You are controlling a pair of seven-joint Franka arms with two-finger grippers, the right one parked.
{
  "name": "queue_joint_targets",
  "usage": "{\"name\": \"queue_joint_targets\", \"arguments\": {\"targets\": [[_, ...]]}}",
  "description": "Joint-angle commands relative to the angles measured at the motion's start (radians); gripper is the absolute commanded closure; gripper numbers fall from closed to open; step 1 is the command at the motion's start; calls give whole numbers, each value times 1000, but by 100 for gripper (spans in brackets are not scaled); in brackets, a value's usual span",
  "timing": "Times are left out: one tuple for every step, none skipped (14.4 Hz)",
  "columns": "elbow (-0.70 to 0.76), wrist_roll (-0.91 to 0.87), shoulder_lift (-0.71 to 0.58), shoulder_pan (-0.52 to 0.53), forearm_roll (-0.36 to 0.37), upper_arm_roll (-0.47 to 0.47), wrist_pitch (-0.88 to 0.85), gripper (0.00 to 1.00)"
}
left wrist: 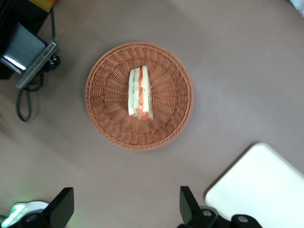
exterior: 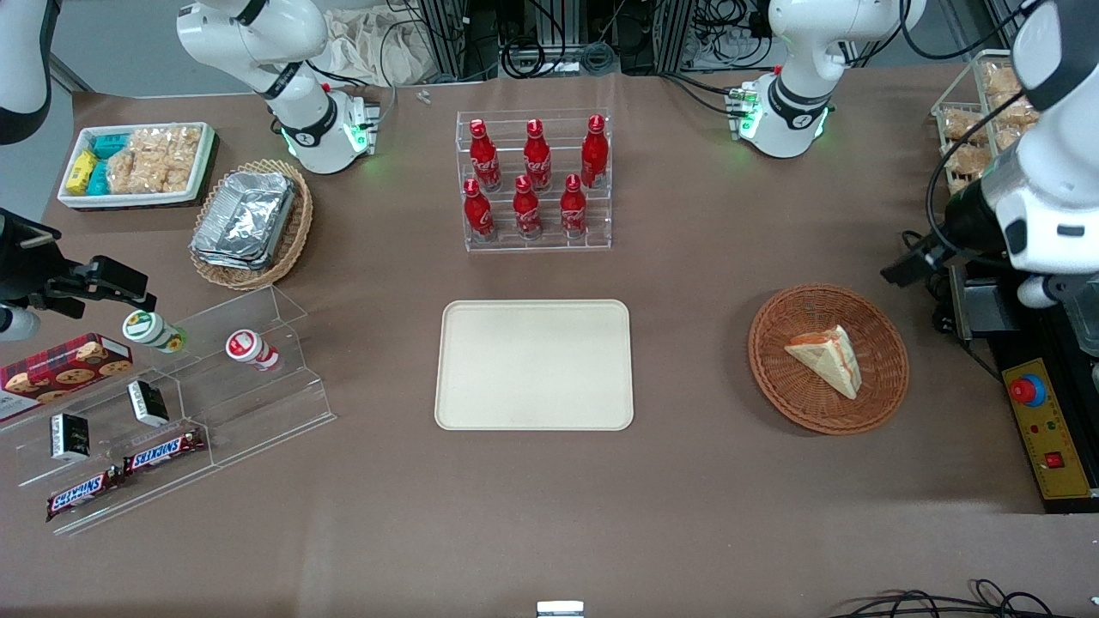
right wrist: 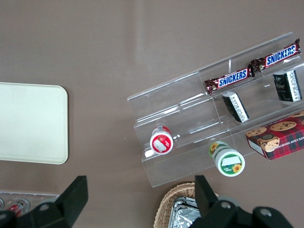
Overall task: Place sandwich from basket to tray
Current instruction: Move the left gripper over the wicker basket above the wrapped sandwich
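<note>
**Sandwich in basket, tray bare, gripper high and holding nothing**

Front view: sandwich (exterior: 828,357), one wedge, lying near the centre of the round basket (exterior: 828,359), toward the working arm's end of the table; tray (exterior: 534,364) at mid-table, nothing on it, well apart from the basket; rack of red bottles (exterior: 535,178) farther from the camera than the tray.

Left wrist view: gripper (left wrist: 126,209) spread wide, holding nothing, high over the table near the basket (left wrist: 139,95); sandwich (left wrist: 140,92) cut edge up, its long axis roughly across the line between the fingers; likely a short reach and descent.

Right wrist view: tray (right wrist: 31,122) and snack rack; sandwich absent.
</note>
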Motion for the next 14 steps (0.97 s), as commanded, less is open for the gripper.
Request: {"name": "queue_joint_targets", "arguments": {"targets": [[-139,-96,-8,20,4,-4,146,0],[-176,-107,-7,24,4,-4,186,0],[-211,-108,-4,32,4,-4,221,0],[-245,-111,-2,35,-2,-4,256,0],[-279,-117,0,43,-4,-4,296,0],[-313,-120,1,50,-5,-4,328,0],[-346,-120,1,50,-5,-4,365,0],[-383,-120,1,53,-5,-4,405,0],[-414,-120,4,66,-5,-4,442,0],[-445,-120,13,67,-5,-4,482,0],[-469,-122,22,69,-7,-4,528,0],[-485,-122,39,69,-7,-4,566,0],[-488,-127,62,69,-8,-4,594,0],[-488,-136,85,69,-8,-4,618,0]]}}
